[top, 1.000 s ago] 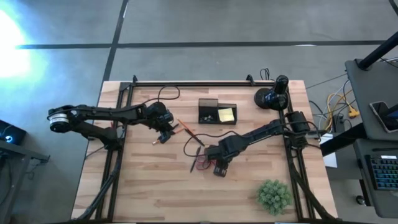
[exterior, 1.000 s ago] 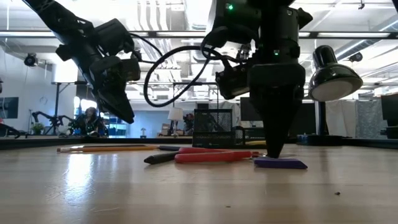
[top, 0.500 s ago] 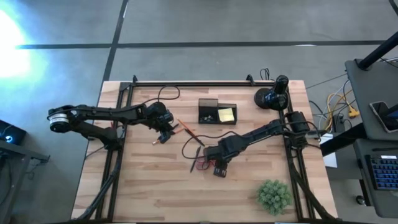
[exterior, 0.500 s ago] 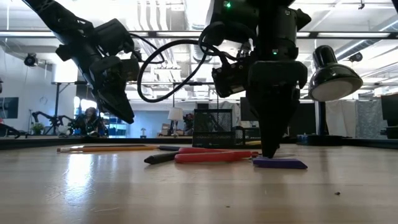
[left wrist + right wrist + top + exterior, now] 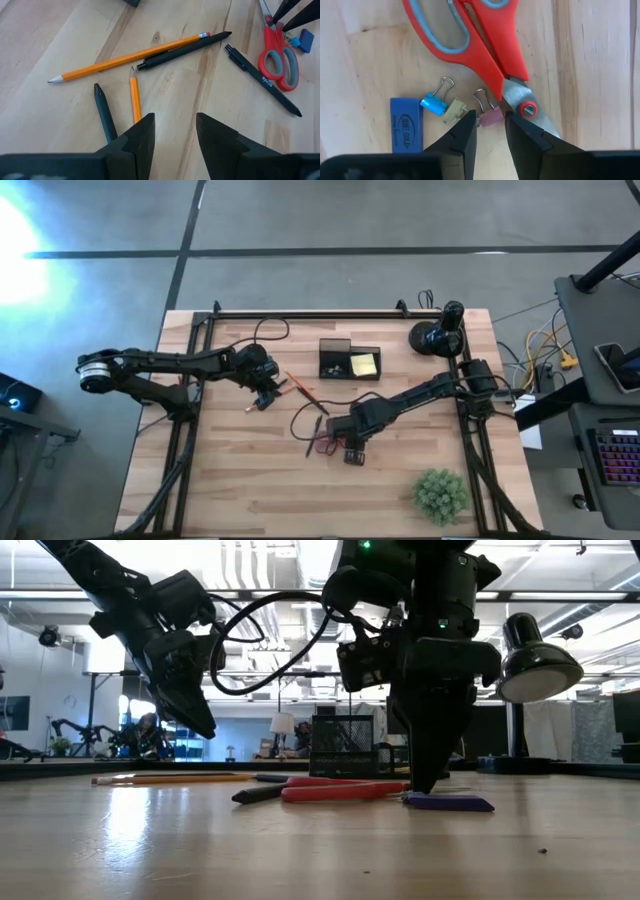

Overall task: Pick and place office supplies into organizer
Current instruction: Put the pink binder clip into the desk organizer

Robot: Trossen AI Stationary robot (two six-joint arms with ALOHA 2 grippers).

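Red-handled scissors [image 5: 485,45] with grey blades lie flat on the wooden table [image 5: 240,490], and everything here is placed from them. Right beside their screw, the right gripper [image 5: 489,124] has its two dark fingers a little apart around a small pink binder clip [image 5: 487,116], not squeezing it. Just beside that sit a blue clip [image 5: 434,102] and a flat blue eraser [image 5: 406,125]. Farther off, the left gripper [image 5: 175,127] hangs with fingers apart above orange pencils [image 5: 127,58] and black pens [image 5: 262,80]. Farthest is the black boxy organizer [image 5: 335,358], holding a yellow sticky pad [image 5: 363,364].
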